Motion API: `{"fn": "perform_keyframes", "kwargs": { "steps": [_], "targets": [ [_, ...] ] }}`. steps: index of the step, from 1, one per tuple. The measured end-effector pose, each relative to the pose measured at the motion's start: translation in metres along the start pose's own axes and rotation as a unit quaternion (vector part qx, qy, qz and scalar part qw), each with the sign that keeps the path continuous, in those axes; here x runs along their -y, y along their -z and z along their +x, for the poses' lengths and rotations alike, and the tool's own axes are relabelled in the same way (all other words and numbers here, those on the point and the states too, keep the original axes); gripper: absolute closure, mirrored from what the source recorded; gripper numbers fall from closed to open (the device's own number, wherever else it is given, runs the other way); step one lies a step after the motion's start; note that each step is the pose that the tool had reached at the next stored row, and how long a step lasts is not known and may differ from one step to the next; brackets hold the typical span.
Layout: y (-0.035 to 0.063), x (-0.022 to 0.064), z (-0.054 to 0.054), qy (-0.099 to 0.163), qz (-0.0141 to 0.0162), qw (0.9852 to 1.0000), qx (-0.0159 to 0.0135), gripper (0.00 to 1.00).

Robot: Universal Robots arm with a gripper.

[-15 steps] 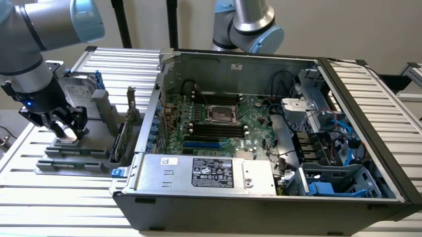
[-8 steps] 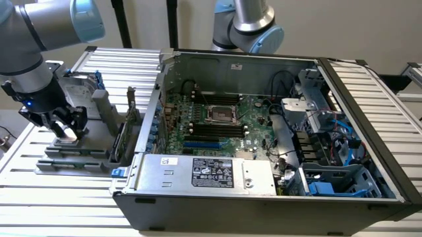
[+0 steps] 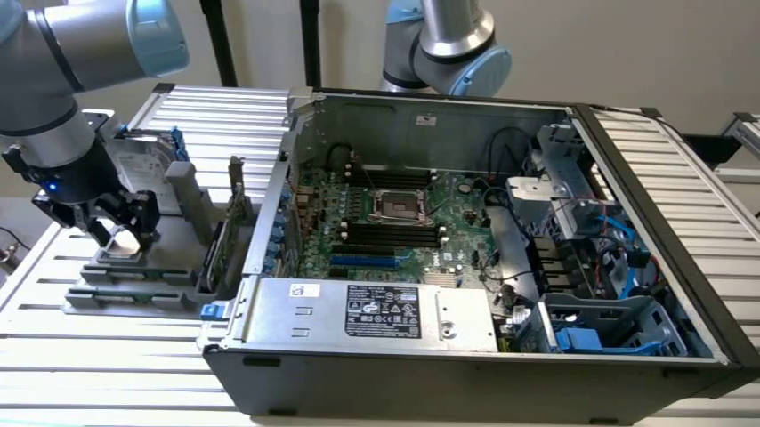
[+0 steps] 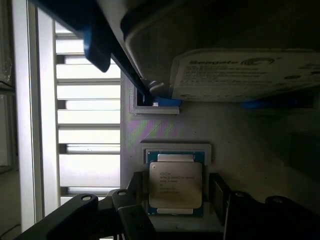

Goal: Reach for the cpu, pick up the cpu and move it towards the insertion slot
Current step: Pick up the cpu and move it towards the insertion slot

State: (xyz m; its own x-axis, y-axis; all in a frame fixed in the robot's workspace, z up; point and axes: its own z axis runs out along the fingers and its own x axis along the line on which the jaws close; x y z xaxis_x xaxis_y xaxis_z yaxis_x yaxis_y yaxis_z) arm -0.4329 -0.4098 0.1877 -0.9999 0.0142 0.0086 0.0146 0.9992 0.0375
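The cpu (image 4: 175,184) lies flat, silvery top up, in a square recess of the grey holder (image 4: 165,130). In the exterior view it shows as a pale square (image 3: 121,241) at that view's left. My gripper (image 4: 177,200) is down over it and open. One dark finger (image 4: 136,200) stands against one edge of the chip, and the other finger (image 4: 220,195) stands a narrow gap off the opposite edge. The gripper (image 3: 117,233) sits low on the holder. The insertion slot (image 3: 398,206) is a metal-framed square on the green motherboard (image 3: 457,209) inside the open case.
An upright silver hard drive (image 4: 240,75) with blue rails stands close behind the gripper, also in the exterior view (image 3: 141,165). Upright cards (image 3: 226,227) stand between the holder (image 3: 131,285) and the case wall (image 3: 267,222). A second arm (image 3: 446,49) rises behind the case. A slatted table (image 3: 95,356) lies underneath.
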Motion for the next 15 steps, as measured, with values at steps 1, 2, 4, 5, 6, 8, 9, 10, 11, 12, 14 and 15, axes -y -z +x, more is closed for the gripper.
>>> {"fn": "perform_keyframes", "kwargs": {
  "steps": [1,2,4,5,6,8,9,10,11,12,14,15],
  "targets": [
    [0.0,0.0,0.0,0.0,0.0,1.0,0.0,0.36],
    [0.0,0.0,0.0,0.0,0.0,1.0,0.0,0.36],
    [-0.0001,0.0,0.0,0.0,0.0,1.0,0.0,0.36],
    [-0.0001,0.0,0.0,0.0,0.0,1.0,0.0,0.36],
    [-0.0003,0.0,0.0,0.0,0.0,1.0,0.0,0.36],
    [-0.0005,0.0,0.0,0.0,0.0,1.0,0.0,0.36],
    [-0.0006,0.0,0.0,0.0,0.0,1.0,0.0,0.36],
    [-0.0008,0.0,-0.0002,0.0,0.0,1.0,0.0001,0.36],
    [-0.0009,0.0,-0.0004,0.0,0.0,1.0,0.0001,0.36],
    [-0.0009,0.0,-0.0005,0.0,0.0,1.0,0.0,0.36],
    [-0.001,0.0,-0.0005,0.0,0.0001,1.0,0.0,0.36],
    [-0.001,0.0,-0.0005,0.0,0.0,1.0,-0.0001,0.36]
  ]
}}
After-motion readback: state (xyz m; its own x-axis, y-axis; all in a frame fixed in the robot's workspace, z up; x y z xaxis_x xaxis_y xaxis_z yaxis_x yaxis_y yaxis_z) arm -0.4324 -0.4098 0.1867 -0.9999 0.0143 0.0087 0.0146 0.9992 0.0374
